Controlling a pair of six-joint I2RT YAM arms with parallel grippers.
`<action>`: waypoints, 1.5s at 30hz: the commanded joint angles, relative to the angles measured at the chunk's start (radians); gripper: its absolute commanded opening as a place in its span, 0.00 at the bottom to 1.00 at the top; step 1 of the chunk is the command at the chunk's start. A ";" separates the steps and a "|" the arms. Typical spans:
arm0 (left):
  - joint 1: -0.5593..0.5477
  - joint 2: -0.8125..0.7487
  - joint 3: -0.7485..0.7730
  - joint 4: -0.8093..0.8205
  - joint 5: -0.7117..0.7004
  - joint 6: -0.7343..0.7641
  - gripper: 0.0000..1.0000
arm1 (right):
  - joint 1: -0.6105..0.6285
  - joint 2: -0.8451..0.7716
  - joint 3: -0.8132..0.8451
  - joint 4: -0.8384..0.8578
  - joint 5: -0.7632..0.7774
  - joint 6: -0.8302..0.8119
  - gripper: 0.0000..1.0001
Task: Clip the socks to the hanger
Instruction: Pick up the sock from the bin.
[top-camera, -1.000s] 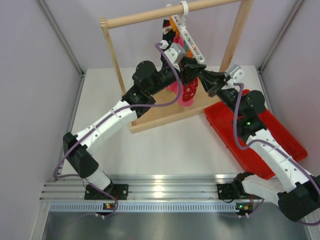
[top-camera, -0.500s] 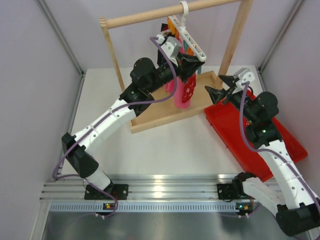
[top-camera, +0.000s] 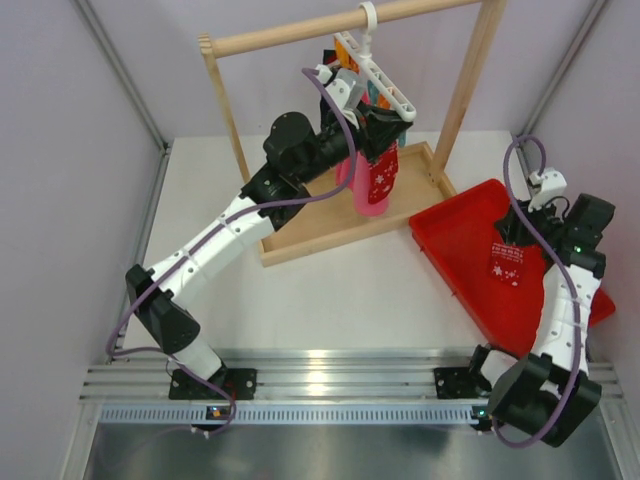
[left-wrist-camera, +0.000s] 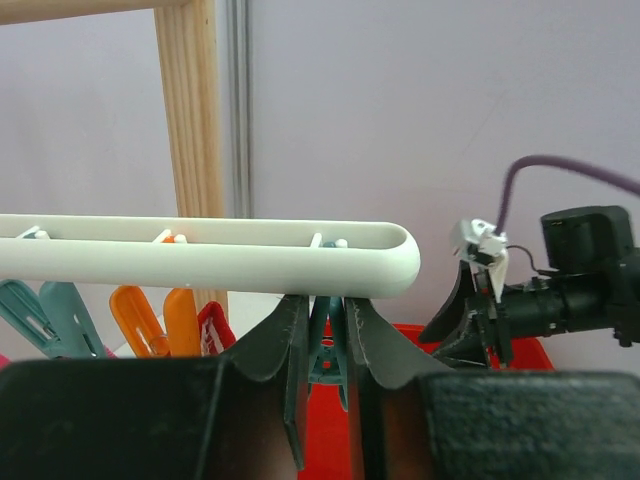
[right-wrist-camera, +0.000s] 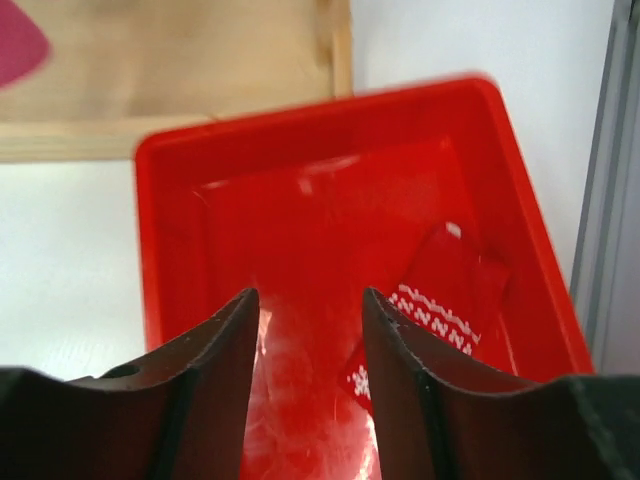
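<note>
1. One of the socks (top-camera: 381, 175) hangs under the hanger (left-wrist-camera: 200, 255), in front of a pink cloth (top-camera: 350, 187). The left gripper hides its top edge, so I cannot tell which clip holds it. The other sock (right-wrist-camera: 440, 305) lies flat in the red tray (right-wrist-camera: 165, 200), toward the right wall in the right wrist view.
2. The hanger hooks over the wooden rail (top-camera: 290, 35), and orange and teal clips dangle below its white bar.
3. The left gripper (left-wrist-camera: 325, 318) is pinched tight on a teal clip (left-wrist-camera: 322, 360) under the bar's rounded end.
4. The right gripper (right-wrist-camera: 307, 300) hovers over the tray with its jaws partly apart and nothing between them. The sock lies off to its right.
5. The step in hand looks like fetching the second sock. To do it well, the right gripper likely needs to:
   - shift across until the sock sits between the jaws;
   - come down on one end of the sock, not its middle, so the rest hangs free;
   - lift clear of the tray wall before carrying it to the clip.
</note>
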 joint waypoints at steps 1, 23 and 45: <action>0.000 -0.001 0.044 0.002 -0.018 0.004 0.00 | -0.072 0.092 -0.009 -0.046 0.064 -0.025 0.44; 0.000 -0.036 -0.054 0.040 -0.053 -0.007 0.00 | 0.051 0.493 -0.077 0.505 0.526 0.199 0.48; 0.002 -0.016 -0.048 0.051 -0.050 0.000 0.00 | 0.141 0.838 0.160 0.239 0.493 0.011 0.28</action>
